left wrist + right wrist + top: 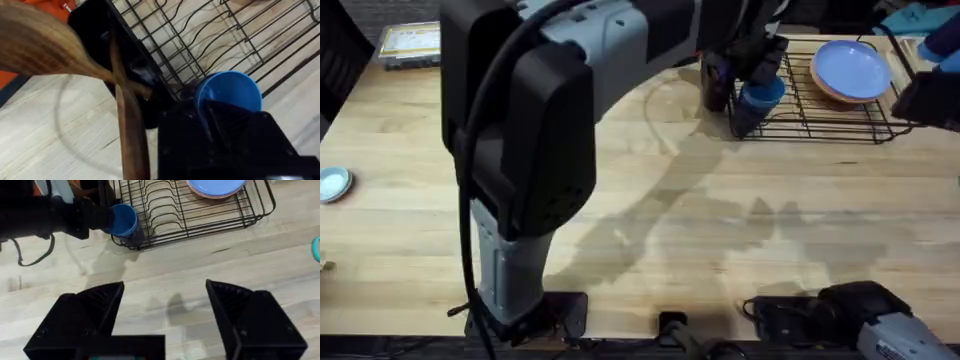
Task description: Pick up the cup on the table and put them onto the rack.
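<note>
A bright blue cup hangs at the front left corner of the black wire rack. My left gripper reaches in from above and is shut on its rim. In the left wrist view the cup's open mouth sits right at my fingers, with the rack's wires behind it. The right wrist view shows the cup tilted against the rack's corner. My right gripper stands open over bare table, well in front of the rack. A dark container stands just left of the blue cup.
A blue plate lies flat in the right half of the rack. Wooden utensils stick out of the dark container at the rack's left end. A small white dish lies at the table's left edge. The left arm looms large over the table's left half.
</note>
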You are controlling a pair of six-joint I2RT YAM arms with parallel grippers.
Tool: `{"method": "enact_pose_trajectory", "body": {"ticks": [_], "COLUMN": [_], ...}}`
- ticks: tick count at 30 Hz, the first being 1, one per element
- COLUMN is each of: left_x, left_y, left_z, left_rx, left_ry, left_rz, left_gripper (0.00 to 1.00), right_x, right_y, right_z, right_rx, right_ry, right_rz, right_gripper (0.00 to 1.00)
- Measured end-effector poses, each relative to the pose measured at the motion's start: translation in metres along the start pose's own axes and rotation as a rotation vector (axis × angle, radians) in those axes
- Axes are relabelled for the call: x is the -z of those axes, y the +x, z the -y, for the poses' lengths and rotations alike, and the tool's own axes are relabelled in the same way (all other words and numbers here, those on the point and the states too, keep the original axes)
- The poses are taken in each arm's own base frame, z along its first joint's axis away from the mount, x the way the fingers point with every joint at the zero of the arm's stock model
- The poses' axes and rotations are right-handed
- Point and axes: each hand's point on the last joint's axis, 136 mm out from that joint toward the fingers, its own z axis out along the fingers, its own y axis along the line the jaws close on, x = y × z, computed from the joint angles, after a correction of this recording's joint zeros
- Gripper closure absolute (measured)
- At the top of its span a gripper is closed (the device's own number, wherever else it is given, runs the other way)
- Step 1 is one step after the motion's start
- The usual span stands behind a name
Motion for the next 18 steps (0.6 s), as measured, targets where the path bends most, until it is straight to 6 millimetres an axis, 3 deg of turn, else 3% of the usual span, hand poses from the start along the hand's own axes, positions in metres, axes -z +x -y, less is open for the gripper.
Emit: {"method": "enact_pose_trajectory", "body": {"ticks": [4, 6, 7, 8, 18], "left_x": [0.0000, 0.0000, 0.0000, 0.0000, 0.0000], "left_y": [0.0000, 0.0000, 0.0001, 0.0001, 0.0001], "left_z": [0.0000, 0.0000, 0.0007, 0.0009, 0.0014], "left_rx": [0.000, 0.000, 0.000, 0.000, -0.001], "left_ry": [0.000, 0.000, 0.003, 0.004, 0.005], "left_rz": [0.000, 0.000, 0.000, 0.000, 0.000], "left_gripper": [0.822, 0.762, 0.647, 0.633, 0.642], "right_x": [0.0000, 0.0000, 0.0000, 0.0000, 0.0000], "right_y": [0.0000, 0.0000, 0.0000, 0.0000, 0.0000], "right_z": [0.0000, 0.0000, 0.0000, 0.0000, 0.0000], "right_rx": [0.000, 0.000, 0.000, 0.000, 0.000], "right_ry": [0.000, 0.000, 0.000, 0.000, 0.000], "right_rz": [0.000, 0.000, 0.000, 0.000, 0.000], "right_gripper": [0.007, 0.007, 0.007, 0.007, 0.007]}}
